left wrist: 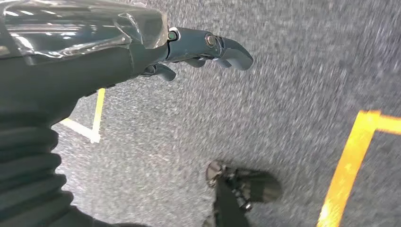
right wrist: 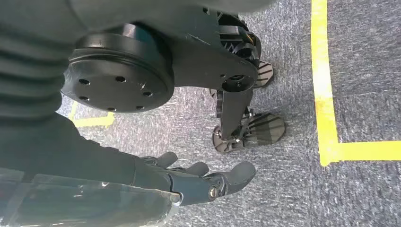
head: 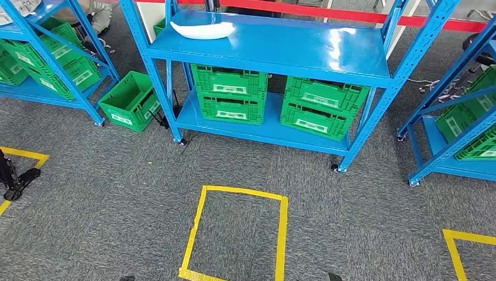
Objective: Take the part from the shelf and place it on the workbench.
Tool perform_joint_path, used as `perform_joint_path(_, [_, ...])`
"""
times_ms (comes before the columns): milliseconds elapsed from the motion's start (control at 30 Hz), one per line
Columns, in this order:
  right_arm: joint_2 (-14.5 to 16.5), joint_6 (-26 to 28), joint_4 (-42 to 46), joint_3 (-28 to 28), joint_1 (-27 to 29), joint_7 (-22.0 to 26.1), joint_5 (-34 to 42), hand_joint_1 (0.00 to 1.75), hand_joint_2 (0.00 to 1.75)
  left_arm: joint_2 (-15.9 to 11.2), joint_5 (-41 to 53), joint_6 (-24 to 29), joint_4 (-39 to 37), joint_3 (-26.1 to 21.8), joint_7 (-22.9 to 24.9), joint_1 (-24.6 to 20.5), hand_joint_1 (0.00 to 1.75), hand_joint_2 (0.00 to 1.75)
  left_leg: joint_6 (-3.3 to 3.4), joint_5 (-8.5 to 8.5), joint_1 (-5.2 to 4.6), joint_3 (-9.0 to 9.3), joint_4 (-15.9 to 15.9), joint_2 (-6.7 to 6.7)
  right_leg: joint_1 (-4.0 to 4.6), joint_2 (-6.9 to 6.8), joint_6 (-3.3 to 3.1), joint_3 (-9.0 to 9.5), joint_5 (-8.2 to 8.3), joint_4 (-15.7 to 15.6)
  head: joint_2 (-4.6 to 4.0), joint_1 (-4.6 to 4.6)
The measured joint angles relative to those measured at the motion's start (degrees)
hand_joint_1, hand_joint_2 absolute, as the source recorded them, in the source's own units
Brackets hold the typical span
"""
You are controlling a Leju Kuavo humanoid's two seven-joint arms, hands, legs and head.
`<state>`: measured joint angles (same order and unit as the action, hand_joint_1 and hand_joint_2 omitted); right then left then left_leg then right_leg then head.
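A white curved part (head: 202,29) lies on the top shelf of the blue rack (head: 281,50) straight ahead, near that shelf's left end. My left hand (left wrist: 203,49) hangs at my side over grey carpet, fingers stretched out and apart, holding nothing. My right hand (right wrist: 198,177) also hangs low above the carpet, its fingers loosely spread with nothing in them. Both hands are far from the part.
Green crates (head: 229,93) (head: 323,107) fill the rack's lower shelf. Another green crate (head: 130,100) stands on the floor to the left. More blue racks (head: 52,52) (head: 462,117) flank it. A yellow tape square (head: 237,231) marks the carpet before me.
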<state>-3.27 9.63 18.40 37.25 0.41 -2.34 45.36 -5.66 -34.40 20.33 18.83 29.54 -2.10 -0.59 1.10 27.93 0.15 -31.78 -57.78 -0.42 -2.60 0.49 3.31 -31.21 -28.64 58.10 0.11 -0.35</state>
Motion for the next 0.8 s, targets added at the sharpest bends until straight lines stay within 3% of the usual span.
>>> perform_joint_path(500, [-1.04,2.72,-2.61,13.48,-3.01,-0.41,16.88,0.0,1.75,-2.34,-14.37,11.88,-1.85,6.48,-5.99,-3.88,0.0,1.75,0.0,0.0,0.0,0.0,0.0,0.0,0.0,0.0,0.01,0.01,0.01,0.0,0.0,0.0])
perform_joint_path(800, [-1.66,2.36,-3.31,16.59,-3.47,3.36,21.08,0.0,1.75,-2.66,-18.24,11.1,-2.21,6.89,-9.34,-4.38,0.0,1.75,0.0,0.0,-0.02,0.0,-0.04,0.0,-0.02,0.0,0.01,0.01,0.02,-0.03,0.0,-0.01])
